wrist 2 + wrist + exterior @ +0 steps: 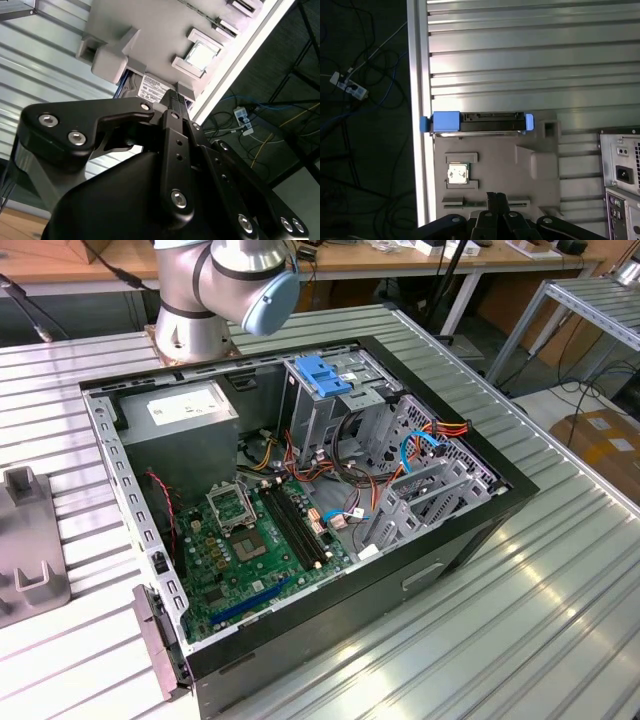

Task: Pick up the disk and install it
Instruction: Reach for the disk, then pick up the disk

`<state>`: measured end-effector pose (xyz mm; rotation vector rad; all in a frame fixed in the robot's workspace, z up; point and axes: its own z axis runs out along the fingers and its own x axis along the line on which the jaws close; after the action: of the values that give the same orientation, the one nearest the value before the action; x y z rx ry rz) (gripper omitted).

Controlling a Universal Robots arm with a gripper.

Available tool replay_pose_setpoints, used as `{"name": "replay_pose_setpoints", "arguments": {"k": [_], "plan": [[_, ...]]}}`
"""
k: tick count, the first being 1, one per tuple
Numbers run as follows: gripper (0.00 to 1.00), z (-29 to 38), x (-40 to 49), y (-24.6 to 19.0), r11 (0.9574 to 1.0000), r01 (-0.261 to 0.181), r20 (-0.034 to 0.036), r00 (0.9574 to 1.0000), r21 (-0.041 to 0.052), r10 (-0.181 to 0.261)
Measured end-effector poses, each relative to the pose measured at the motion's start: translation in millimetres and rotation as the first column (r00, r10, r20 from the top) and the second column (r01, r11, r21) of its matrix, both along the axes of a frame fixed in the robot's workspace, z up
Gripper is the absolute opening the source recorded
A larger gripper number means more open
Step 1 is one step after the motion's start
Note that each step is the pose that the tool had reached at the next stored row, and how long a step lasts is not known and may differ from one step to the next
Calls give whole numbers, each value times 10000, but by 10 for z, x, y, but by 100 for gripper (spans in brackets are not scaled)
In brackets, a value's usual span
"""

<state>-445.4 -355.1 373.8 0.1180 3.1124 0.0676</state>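
The disk (477, 122) stands on edge in a slot at the far end of a grey fixture plate (530, 175), its dark body framed by bright blue rails. In the second wrist view the disk (152, 89) shows its labelled face behind a fixture block. My gripper (496, 199) hovers over the near end of the plate, a good way short of the disk, its fingers shut together with nothing between them. In the second wrist view the black gripper (175, 100) points toward the disk.
An open computer case (460, 540) lies on the ribbed metal table (560, 620), with grey drive bays (425, 490) and a blue-topped cage (322, 375) inside. A small chip (457, 173) sits on the fixture plate. The table edge (417, 100) drops to cables on the floor.
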Motion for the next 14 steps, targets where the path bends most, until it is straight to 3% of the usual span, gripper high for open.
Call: {"name": "replay_pose_setpoints", "arguments": {"k": [4,14], "plan": [[10,-4,-1,34,10000,-1,0,10000,0,1],[10,-3,0,40,10000,0,-1,10000,0,0]]}}
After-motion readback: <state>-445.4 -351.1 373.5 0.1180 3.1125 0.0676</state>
